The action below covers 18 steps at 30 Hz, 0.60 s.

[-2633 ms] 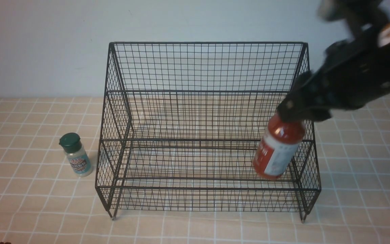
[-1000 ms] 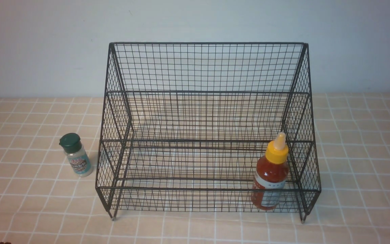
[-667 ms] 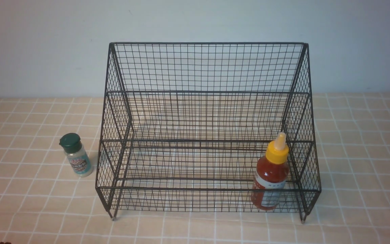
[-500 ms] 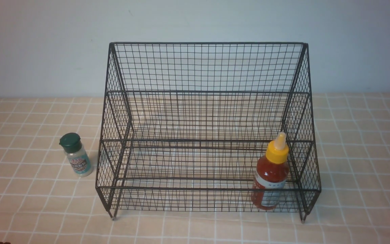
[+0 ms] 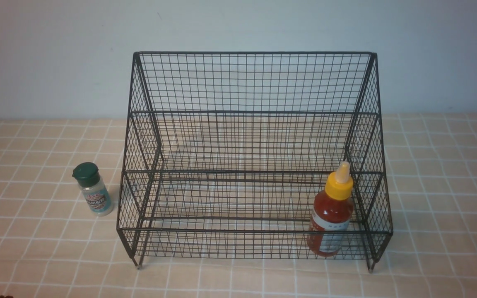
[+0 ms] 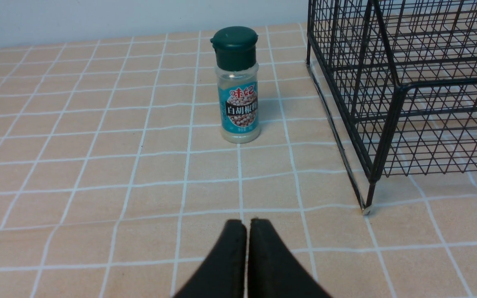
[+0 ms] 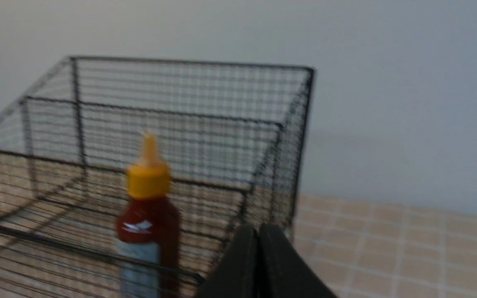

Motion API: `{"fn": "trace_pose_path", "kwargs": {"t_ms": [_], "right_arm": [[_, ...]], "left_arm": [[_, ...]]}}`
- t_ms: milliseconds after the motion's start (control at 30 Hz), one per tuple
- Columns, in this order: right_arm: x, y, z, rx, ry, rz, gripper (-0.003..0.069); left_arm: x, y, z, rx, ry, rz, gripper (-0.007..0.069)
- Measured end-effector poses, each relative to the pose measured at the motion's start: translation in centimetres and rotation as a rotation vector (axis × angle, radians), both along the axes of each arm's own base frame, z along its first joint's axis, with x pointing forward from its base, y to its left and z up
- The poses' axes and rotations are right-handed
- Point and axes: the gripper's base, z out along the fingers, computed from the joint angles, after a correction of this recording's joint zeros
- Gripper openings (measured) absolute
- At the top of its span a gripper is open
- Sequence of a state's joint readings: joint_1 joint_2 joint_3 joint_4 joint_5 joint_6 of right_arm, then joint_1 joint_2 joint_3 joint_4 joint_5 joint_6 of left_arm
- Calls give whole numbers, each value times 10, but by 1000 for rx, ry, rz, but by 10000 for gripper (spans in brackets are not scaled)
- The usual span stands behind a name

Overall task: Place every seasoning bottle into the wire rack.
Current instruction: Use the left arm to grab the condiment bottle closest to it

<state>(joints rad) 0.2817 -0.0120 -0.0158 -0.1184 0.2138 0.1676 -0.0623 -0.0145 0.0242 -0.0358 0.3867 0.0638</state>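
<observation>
Sauce bottle (image 5: 332, 210) upright now (in rack (image 5: 255, 52))

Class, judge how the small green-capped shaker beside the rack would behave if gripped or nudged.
The shaker looks like hard clear plastic, so it probably keeps its shape in a grip. Its smooth round wall may slip, and roll if toppled. Tall on a narrow base, it could tip if nudged near the cap.

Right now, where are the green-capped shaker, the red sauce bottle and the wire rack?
green-capped shaker (image 6: 238, 108), left wrist view, on its teal label.
red sauce bottle (image 5: 333, 207), front view, on its red body.
wire rack (image 5: 251, 52), front view, on the top rail of its back grid.
</observation>
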Motion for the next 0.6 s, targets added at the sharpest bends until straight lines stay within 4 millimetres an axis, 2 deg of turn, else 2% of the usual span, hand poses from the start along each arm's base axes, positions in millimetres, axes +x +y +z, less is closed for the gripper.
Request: {"fn": "trace_pose_path", "kwargs": {"t_ms": [67, 100, 133, 233, 600], "right_arm": [[2, -3, -9, -6, 31, -59, -13], [3, -9, -18, -5, 84, -167, -13], [3, -9, -18, -3, 84, -167, -13], [2, -17, -26, 14, 179, -307, -13], [2, -19, -26, 20, 186, -355, -13]], "left_arm": [[0, 0, 0, 0, 0, 0, -7], [0, 0, 0, 0, 0, 0, -7], [0, 0, 0, 0, 0, 0, -7], [0, 0, 0, 0, 0, 0, -7], [0, 0, 0, 0, 0, 0, -7]]}}
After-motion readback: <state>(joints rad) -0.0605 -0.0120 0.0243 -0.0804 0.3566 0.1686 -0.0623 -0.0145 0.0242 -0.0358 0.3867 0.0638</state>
